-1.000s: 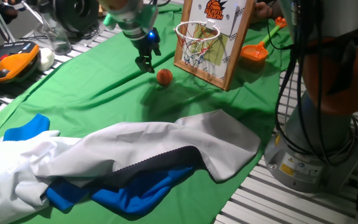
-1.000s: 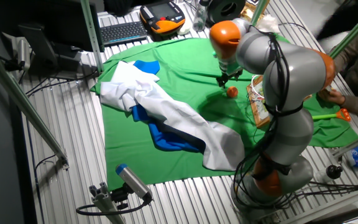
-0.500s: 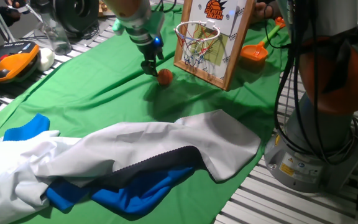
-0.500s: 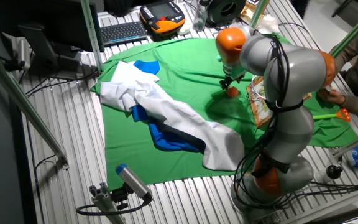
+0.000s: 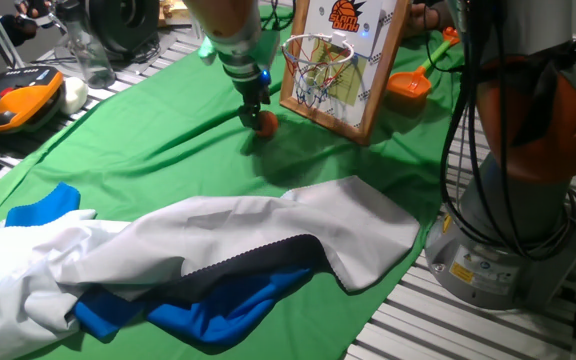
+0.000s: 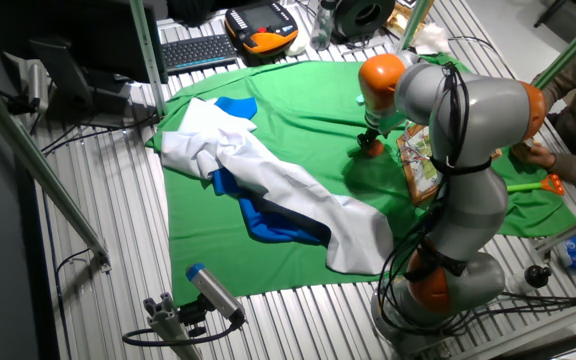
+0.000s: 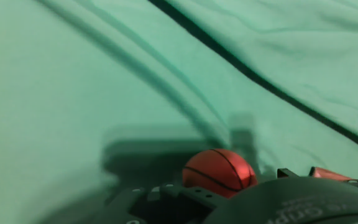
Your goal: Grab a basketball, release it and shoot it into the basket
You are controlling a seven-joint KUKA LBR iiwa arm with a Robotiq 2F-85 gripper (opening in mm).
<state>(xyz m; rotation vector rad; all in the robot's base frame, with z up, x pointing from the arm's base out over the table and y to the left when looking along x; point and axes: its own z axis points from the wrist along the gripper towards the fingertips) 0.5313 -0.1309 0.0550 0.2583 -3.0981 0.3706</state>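
The basketball (image 5: 266, 123) is a tiny orange ball with dark seams, lying on the green cloth just in front of the basket. The basket (image 5: 314, 52) has a white rim and a red, white and blue net on a wood-framed white backboard (image 5: 353, 40). My gripper (image 5: 258, 116) is down at the ball and its dark fingers stand on either side of it. In the hand view the ball (image 7: 219, 172) lies low in the middle, with finger parts to its left and right and a small gap on the right. In the other fixed view my gripper (image 6: 370, 143) is over the ball (image 6: 374, 151).
A green cloth (image 5: 148, 150) covers the table. A heap of white and blue cloth (image 5: 198, 260) lies at the near side. An orange toy shovel (image 5: 409, 84) lies behind the backboard. The robot's base (image 5: 518, 230) stands at the right. A teach pendant (image 5: 13, 100) and keyboard are at the left.
My gripper has moved right and down across the cloth, from left of the ball to right on it. The ball has stayed where it was.
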